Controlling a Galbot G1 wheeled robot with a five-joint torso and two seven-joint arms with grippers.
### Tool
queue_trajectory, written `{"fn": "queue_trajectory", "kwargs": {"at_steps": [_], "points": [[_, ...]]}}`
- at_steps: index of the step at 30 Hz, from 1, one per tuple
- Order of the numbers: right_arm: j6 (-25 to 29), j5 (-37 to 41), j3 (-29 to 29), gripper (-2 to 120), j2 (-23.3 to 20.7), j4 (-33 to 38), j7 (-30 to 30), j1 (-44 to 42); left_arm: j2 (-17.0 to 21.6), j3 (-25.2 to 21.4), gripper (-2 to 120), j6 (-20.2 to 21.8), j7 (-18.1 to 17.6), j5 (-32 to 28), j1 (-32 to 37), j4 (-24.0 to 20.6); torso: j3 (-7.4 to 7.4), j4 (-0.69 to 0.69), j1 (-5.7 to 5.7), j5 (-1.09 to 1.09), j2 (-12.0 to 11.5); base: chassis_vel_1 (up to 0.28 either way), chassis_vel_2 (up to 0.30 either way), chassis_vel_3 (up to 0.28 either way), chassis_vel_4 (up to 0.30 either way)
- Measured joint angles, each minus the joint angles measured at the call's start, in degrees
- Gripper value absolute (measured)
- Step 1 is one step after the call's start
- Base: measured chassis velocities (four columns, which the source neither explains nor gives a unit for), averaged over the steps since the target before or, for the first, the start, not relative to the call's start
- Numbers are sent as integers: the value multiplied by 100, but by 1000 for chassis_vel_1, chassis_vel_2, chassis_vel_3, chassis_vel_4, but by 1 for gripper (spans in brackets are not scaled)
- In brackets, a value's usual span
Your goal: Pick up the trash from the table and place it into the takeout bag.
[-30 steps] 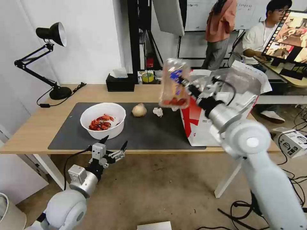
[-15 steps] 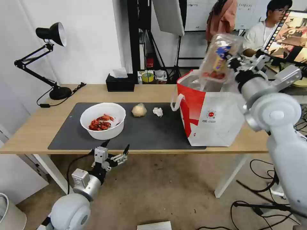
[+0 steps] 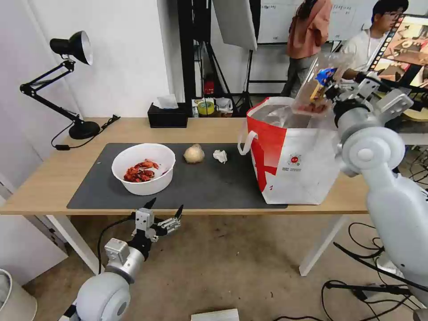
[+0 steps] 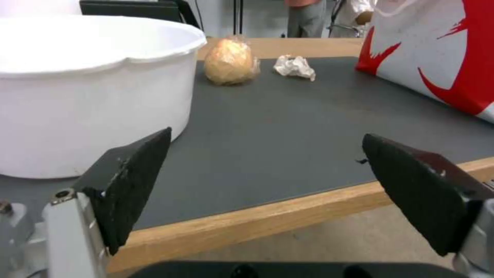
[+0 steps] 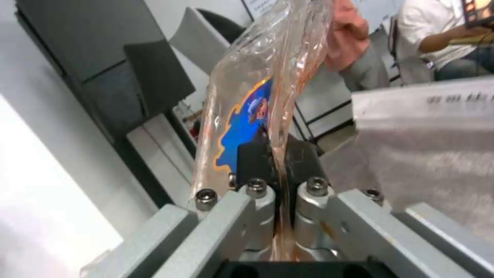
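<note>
In the head view, the right end effector (image 3: 333,91) is raised above the open mouth of the takeout bag (image 3: 296,156), clamped on the clear plastic tray (image 3: 318,87), which hangs tilted over the bag's foil-lined rim with red scraps at its lower end. The bag stands at the right end of the dark mat (image 3: 205,183) on the tabletop (image 3: 49,178). The white bowl (image 3: 143,168) of red shells sits toward the mat's left end, with the beige wrapped ball (image 3: 194,154) and the crumpled tissue (image 3: 220,156) between bowl and bag near the mat's rear edge. The left end effector (image 3: 162,208) hangs at the tabletop's front edge, fingers apart. In the left wrist view, those dark fingers (image 4: 131,181) spread wide before the bowl (image 4: 87,92), ball (image 4: 229,61), tissue (image 4: 294,67) and bag (image 4: 437,58). In the right wrist view, the pads (image 5: 252,162) pinch the tray's (image 5: 257,96) thin edge.
</note>
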Motion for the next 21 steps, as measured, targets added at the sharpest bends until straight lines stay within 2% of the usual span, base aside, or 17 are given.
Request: {"fn": "queue_trajectory", "kwargs": {"at_steps": [12, 21], "points": [[-12, -33, 72, 0, 160, 240, -219, -610, 103, 69, 100, -2, 5, -29, -80, 2, 0, 0, 0, 0, 0, 0, 0, 0, 0], [-21, -42, 105, 0, 186, 273, -229, -686, 56, 154, 100, 1, 5, 3, -90, 36, 0, 0, 0, 0, 0, 0, 0, 0, 0]]}}
